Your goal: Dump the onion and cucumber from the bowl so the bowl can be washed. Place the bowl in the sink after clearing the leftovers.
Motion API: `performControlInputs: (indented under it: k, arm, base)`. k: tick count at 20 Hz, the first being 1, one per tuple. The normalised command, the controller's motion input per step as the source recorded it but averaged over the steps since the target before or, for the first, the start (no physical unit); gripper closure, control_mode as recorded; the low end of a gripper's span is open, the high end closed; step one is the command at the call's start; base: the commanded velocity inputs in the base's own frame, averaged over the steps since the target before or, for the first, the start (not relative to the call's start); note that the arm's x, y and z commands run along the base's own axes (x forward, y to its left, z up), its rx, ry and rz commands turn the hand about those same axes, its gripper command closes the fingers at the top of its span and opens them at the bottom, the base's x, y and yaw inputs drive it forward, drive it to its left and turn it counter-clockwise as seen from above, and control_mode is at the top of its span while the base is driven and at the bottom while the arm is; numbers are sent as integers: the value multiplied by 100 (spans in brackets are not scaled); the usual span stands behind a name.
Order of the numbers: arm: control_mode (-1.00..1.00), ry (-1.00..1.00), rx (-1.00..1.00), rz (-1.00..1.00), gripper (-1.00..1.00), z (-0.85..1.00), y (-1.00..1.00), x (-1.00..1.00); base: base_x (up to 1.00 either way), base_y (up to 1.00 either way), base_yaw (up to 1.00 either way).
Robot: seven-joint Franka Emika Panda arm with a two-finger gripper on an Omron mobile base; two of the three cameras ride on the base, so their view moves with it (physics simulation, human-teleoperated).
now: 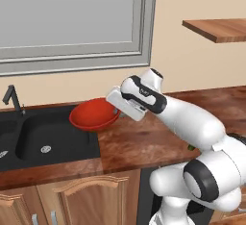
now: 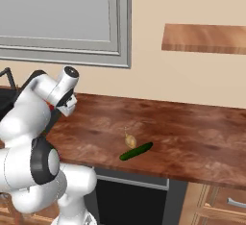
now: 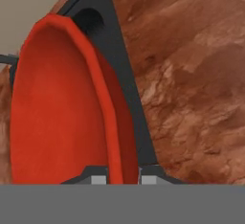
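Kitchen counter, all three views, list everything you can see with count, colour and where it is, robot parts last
bowl: one, red, held above the counter's edge beside the sink
onion: one, tan-yellow, on the counter
cucumber: one, dark green, on the counter next to the onion
sink: one, black, set into the counter
faucet: one, dark, behind the sink
counter: one, brown wood
window: one, grey frame, on the wall
shelf: one, wooden, on the wall
claw: one, dark tips, shut on the bowl's rim
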Motion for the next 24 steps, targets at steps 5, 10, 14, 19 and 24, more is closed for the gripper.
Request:
performControlInputs:
  k: [5,10,14,19,24]
  arm:
    - [-100,9,0,-1,100,-13,88,18]
    - [-100,3,-6,0,100,-12,49,22]
    - [-100,3,-14,0,100,-38,65,29]
    - [-100,2,-6,0,100,-46,54,25]
    - [-100,0,-7,0,100,-29,25,28]
  base:
    - [0,0,0]
    - [0,0,0]
    - [0,0,0]
    - [0,0,0]
    - [0,0,0]
